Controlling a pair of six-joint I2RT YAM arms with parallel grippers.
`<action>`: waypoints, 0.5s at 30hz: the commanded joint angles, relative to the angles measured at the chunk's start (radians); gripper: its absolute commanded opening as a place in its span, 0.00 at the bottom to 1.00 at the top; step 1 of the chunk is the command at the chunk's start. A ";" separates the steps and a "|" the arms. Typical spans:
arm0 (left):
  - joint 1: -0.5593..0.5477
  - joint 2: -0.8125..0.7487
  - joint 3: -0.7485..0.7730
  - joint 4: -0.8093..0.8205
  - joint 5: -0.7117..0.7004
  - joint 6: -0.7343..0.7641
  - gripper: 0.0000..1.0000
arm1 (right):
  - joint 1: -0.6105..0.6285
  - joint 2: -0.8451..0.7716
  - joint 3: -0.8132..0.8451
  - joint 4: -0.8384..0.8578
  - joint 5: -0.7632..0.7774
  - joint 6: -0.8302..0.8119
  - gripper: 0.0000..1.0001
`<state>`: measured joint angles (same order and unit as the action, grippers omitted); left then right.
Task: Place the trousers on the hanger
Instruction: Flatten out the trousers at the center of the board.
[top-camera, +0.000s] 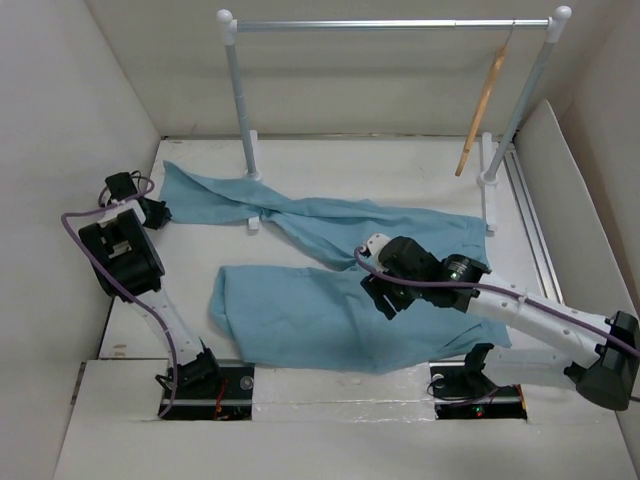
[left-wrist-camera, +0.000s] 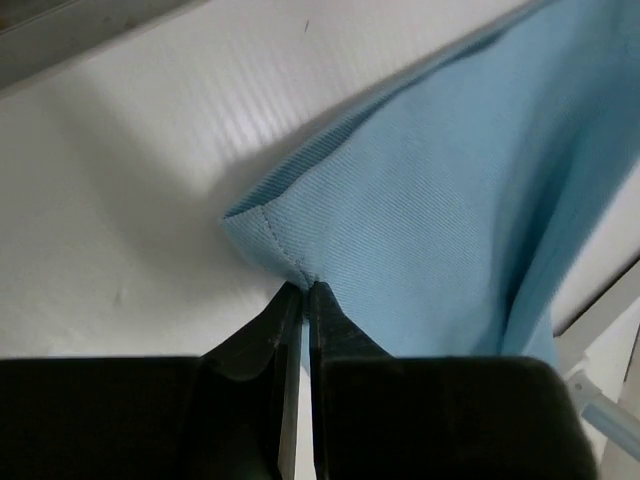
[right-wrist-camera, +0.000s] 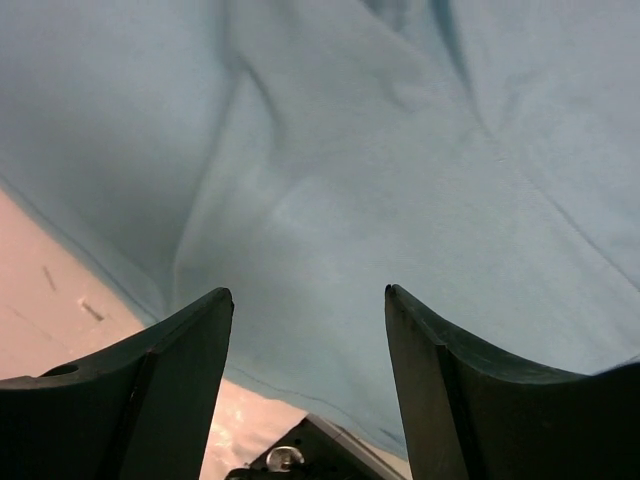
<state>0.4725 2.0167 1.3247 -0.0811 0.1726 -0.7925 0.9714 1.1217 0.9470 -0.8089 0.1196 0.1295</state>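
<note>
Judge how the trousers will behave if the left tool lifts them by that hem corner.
Probably floppy: the trousers lie creased and twisted. Lifted by the corner the left tool pinches, they would likely drape and trail. The thin cloth looks light.

**What I can't see from here**

From the top camera, the right arm (top-camera: 520, 312) lies across the trousers (top-camera: 300, 325) toward 4 o'clock and hides the cloth beneath it. The hanger (top-camera: 482, 105), up at 1 o'clock, hangs edge-on, and its hook and crossbar are too thin for me to make out. On the left wrist camera the cloth runs off the frame at 12 and 3 o'clock, and the left pincer (left-wrist-camera: 303, 288) covers the bit of hem between its closed tips. The right wrist view is nearly all cloth, cut off at 9, 12 and 3 o'clock. I can't tell which part it is.
</note>
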 joint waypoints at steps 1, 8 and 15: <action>-0.015 -0.245 -0.019 -0.072 -0.068 0.045 0.00 | -0.078 0.000 0.050 0.042 -0.011 -0.077 0.68; -0.037 -0.504 0.034 -0.192 -0.081 0.064 0.00 | -0.307 0.044 0.047 0.131 -0.170 -0.232 0.68; -0.005 -0.613 0.044 -0.255 -0.021 0.081 0.00 | -0.431 0.052 0.087 0.139 -0.219 -0.330 0.69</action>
<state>0.4431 1.4010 1.3533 -0.2707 0.1291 -0.7361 0.5758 1.1885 0.9771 -0.7250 -0.0418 -0.1299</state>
